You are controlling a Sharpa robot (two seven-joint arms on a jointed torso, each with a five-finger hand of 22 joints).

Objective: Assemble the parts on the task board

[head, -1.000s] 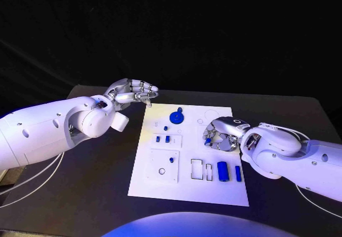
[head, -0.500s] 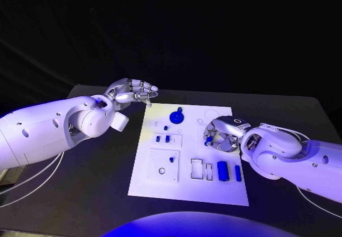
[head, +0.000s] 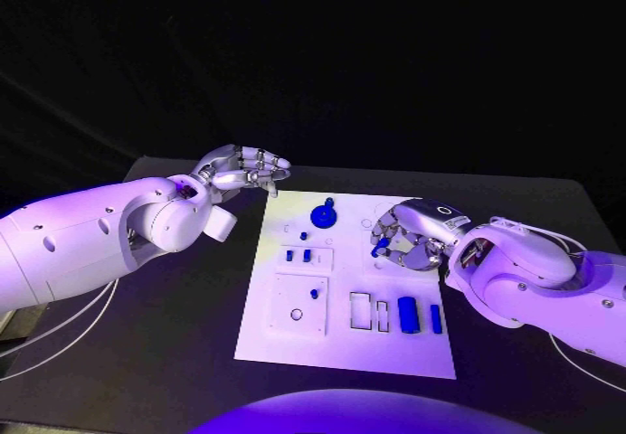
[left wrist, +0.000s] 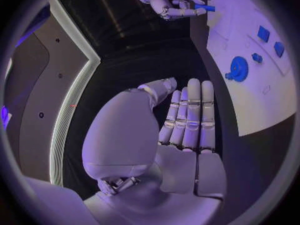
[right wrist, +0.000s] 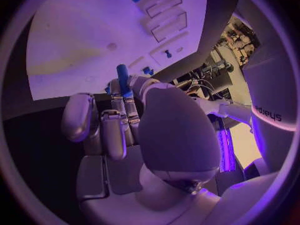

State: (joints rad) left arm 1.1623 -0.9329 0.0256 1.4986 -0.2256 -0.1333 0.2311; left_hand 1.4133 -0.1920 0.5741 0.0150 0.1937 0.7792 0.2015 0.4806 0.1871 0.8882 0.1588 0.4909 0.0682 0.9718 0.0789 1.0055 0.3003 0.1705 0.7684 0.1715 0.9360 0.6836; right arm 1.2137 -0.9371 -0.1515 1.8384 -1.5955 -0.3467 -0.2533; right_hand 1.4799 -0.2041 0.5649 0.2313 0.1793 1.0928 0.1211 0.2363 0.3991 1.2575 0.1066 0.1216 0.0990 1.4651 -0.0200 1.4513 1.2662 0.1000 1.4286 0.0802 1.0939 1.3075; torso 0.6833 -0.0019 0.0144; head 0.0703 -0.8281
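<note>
Right hand (head: 411, 242) over the right side of the task board (head: 342, 348), fingers curled around a small blue peg (right wrist: 124, 80) pinched between thumb and fingertips, peg end poking out past the fingers and clear of the white plate. Same blue piece visible at the hand in the head view, and in the left wrist view as a short blue rod at the far hand.

Left hand (head: 242, 168) raised beside the board's far left corner, above the dark tabletop (head: 144, 362), holding nothing; fingers (left wrist: 189, 115) laid straight and close together, side by side.

On the board: a round blue disc (head: 322, 214) with a small knob near the far edge; a tiny blue piece (head: 303, 235) just below it; two small blue blocks (head: 298, 255) side by side in a framed recess. Nearer the front, a square white panel (head: 301, 304) with a hole; two narrow rectangular slots (head: 369, 310); a blue cylinder (head: 408, 313) and a thinner blue bar (head: 436, 317) lying beside them, close under the right forearm.
</note>
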